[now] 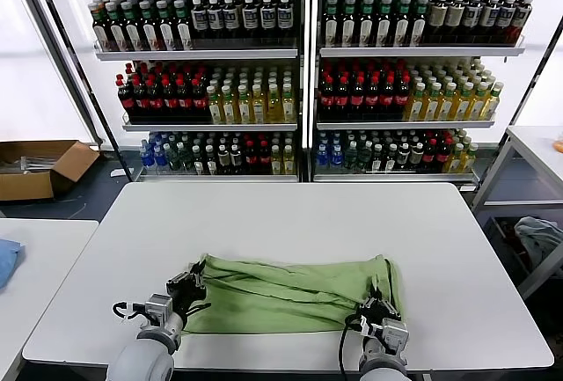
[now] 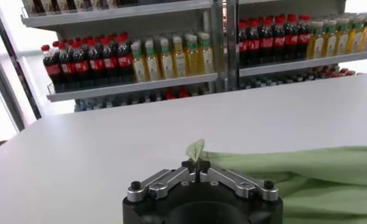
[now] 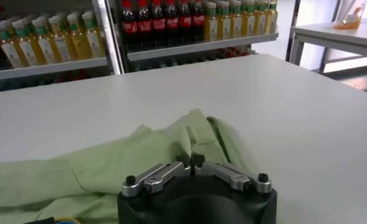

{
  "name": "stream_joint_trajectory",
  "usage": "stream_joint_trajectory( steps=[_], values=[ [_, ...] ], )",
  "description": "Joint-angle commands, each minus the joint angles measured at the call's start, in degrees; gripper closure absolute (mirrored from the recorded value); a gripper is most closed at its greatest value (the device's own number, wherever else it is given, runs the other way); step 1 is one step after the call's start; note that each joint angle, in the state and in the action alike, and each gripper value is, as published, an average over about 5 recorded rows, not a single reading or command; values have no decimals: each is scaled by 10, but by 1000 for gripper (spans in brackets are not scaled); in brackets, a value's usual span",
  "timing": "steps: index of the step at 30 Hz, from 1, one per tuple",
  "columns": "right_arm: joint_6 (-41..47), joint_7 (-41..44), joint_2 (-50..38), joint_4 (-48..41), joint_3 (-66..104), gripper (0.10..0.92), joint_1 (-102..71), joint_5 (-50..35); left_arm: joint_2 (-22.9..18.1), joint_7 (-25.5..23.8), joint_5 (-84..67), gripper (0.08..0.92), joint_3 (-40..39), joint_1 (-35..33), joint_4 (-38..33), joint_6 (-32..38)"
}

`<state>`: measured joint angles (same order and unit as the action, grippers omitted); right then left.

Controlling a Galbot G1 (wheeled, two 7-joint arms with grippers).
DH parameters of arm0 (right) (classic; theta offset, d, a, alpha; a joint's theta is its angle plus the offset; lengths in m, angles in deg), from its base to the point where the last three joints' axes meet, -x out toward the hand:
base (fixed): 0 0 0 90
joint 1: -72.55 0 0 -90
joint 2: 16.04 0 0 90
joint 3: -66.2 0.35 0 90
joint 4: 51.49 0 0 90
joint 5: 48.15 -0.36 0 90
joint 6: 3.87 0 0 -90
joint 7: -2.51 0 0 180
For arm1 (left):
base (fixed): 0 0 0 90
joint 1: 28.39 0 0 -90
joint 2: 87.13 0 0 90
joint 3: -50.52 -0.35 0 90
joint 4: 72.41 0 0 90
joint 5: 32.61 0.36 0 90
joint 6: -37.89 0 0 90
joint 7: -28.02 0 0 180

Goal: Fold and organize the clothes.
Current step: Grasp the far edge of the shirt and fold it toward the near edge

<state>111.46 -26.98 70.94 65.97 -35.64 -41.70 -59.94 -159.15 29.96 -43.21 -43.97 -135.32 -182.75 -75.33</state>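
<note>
Stretching across the lower centre of the frame, the shirt [image 1: 290, 293] lies lengthwise between both tools: left tool [image 1: 186, 286] and right tool [image 1: 376, 309] each clenched on an end.

Soft, matt green cloth shirt [image 1: 290, 293] lies creased on a smooth, matt white table [image 1: 290, 223].

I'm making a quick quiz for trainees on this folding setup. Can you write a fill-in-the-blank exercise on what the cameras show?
1. The left gripper is shut on the ____ shirt.
2. The right gripper pinches the shirt's other end, with its fingers ____.
3. The shirt lies on a ____ table.
4. Behind the table, shelves hold rows of ____.

Missing words: green; shut; white; bottles
</note>
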Motion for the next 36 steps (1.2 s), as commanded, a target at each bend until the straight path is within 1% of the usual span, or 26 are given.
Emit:
stream_joint_trajectory(
  steps=[1, 8, 15, 19, 21, 23, 27, 31, 36],
  values=[
    [-4, -6, 2, 3, 0, 914, -13, 8, 5, 1, 12, 913, 7, -8, -19, -3],
    [-3, -7, 3, -2, -1, 914, -11, 15, 7, -2, 19, 913, 9, -14, -24, -4],
    [-2, -5, 0, -12, -1, 914, -15, 27, 0, -12, 67, 913, 9, -37, -20, -3],
    [7, -5, -2, -19, -4, 898, -16, 40, -7, -3, 92, 910, 7, -38, -19, -8],
    [11, -4, -3, -21, -5, 856, -16, 43, -9, 5, 96, 897, 6, -38, -25, -10],
    [11, -2, -4, -17, -5, 805, -18, 44, -10, 11, 97, 858, 7, -40, -39, -12],
    [7, 2, -9, 19, 0, 684, -27, 36, -16, 28, 95, 746, 9, -44, -77, -13],
    [6, 6, -18, 88, 3, 571, -39, 19, -34, 44, 92, 625, 13, -50, -114, -15],
    [4, 10, -26, 154, -4, 433, -42, 16, -54, 51, 90, 486, 16, -59, -129, -19]
  ],
)
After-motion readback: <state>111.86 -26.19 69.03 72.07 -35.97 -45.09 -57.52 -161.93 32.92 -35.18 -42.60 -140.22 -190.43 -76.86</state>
